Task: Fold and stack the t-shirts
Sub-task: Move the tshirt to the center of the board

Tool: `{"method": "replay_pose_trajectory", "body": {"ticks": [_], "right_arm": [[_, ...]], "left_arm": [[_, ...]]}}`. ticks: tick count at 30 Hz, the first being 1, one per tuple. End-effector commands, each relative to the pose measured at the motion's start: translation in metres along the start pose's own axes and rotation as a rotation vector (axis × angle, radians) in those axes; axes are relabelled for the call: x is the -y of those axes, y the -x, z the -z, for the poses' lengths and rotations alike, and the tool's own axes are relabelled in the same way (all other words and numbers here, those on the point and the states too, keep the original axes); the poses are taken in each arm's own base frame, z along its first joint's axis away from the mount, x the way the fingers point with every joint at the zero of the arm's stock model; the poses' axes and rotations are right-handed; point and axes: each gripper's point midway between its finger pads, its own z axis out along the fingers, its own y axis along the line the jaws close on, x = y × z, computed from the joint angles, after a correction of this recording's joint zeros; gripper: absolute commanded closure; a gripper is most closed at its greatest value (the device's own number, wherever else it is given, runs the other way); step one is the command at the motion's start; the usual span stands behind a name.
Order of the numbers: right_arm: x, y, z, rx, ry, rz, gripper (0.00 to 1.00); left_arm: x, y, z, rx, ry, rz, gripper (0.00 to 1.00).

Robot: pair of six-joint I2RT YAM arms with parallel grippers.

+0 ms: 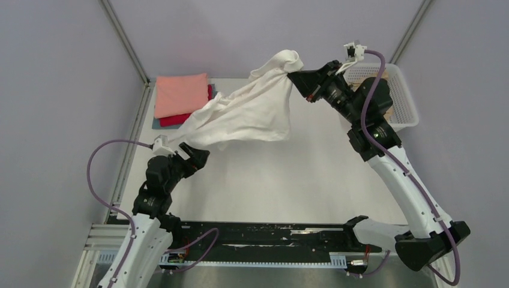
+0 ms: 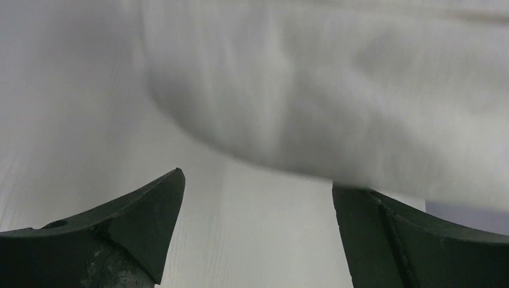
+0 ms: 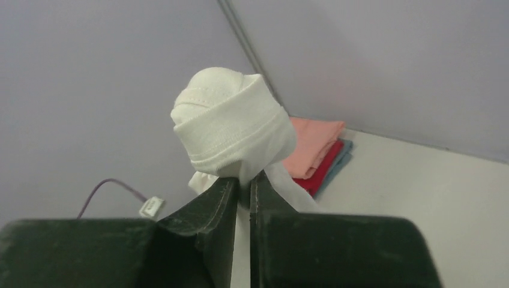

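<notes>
A large white t-shirt hangs in the air over the back of the table, bunched at its top. My right gripper is shut on that bunched top; in the right wrist view the cloth bulges just above the pinched gripper. The shirt's lower left corner trails down to my left gripper, which is open. In the left wrist view the gripper has nothing between its fingers, and the white cloth brushes over the right fingertip. Folded salmon-pink, red and grey-blue t-shirts lie stacked at the back left.
A white lattice basket stands at the back right behind my right arm, with tan cloth showing inside. Grey walls close in the back and sides. A black rail runs along the near edge between the arm bases.
</notes>
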Motion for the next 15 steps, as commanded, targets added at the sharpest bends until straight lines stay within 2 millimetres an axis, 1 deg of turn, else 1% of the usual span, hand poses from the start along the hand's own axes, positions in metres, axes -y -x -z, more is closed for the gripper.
{"method": "replay_pose_trajectory", "body": {"ticks": [1,2,3,5,7,8,9,10,11,12,13,15], "right_arm": [[0.091,-0.033,0.032,0.072,-0.395,0.038,0.86],[0.121,-0.054,0.047,0.049,-0.524,0.034,0.85],[0.149,-0.079,0.064,0.022,-0.644,0.024,0.83],[0.197,-0.127,0.097,-0.054,-0.830,0.017,0.77],[0.235,-0.170,0.126,-0.144,-0.963,-0.010,0.71],[0.249,-0.188,0.139,-0.199,-1.011,-0.021,0.61],[0.260,-0.201,0.150,-0.245,-1.060,-0.036,0.46],[0.267,-0.209,0.159,-0.287,-1.098,-0.039,0.29],[0.272,-0.214,0.166,-0.320,-1.134,-0.025,0.14],[0.276,-0.217,0.174,-0.345,-1.178,-0.014,0.07],[0.277,-0.215,0.181,-0.349,-1.221,-0.013,0.01],[0.275,-0.211,0.189,-0.334,-1.255,-0.021,0.00]], "left_arm": [[-0.004,0.017,0.018,0.083,0.067,0.079,0.00],[-0.007,0.016,0.019,0.085,0.083,0.086,0.00],[-0.008,0.016,0.021,0.092,0.087,0.087,0.00],[-0.014,0.014,0.021,0.086,0.110,0.089,0.00],[-0.019,0.010,0.019,0.076,0.127,0.090,0.00],[-0.020,0.008,0.018,0.071,0.132,0.091,0.00],[-0.024,0.005,0.014,0.057,0.146,0.092,0.00],[-0.025,0.002,0.012,0.044,0.149,0.092,0.00],[-0.028,-0.002,0.008,0.020,0.164,0.093,0.00],[-0.032,-0.008,0.005,-0.010,0.182,0.095,0.00],[-0.034,-0.011,0.003,-0.026,0.195,0.096,0.00],[-0.042,-0.018,0.000,-0.065,0.236,0.103,0.00]]}}
